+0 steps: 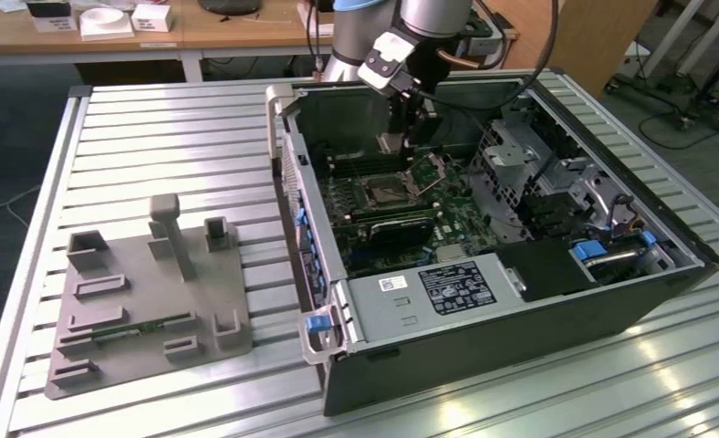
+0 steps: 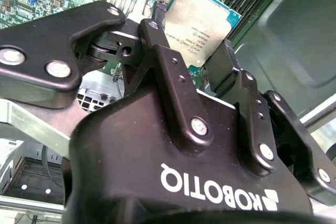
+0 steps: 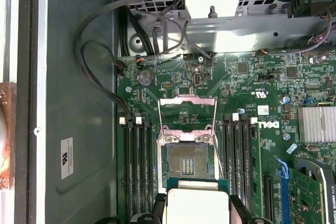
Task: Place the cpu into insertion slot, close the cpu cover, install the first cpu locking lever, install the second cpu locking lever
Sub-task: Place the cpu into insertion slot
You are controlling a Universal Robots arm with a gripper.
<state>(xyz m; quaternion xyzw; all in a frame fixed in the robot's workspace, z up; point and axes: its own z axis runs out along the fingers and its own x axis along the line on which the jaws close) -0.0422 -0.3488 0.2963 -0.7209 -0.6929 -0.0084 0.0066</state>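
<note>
I saw the jaws pinching the small silvery-grey square cpu above the green board, near the dark metal-rimmed square insertion slot, whose thin silvery frame-shaped cpu cover stood open.

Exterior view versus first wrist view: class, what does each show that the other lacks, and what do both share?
Exterior view: the whole computer case on a slatted table, with a grey fixture plate beside it. First wrist view: a round battery, and the chip clamped in the gripper. Both: the socket with its cover raised, and the green board.
</note>
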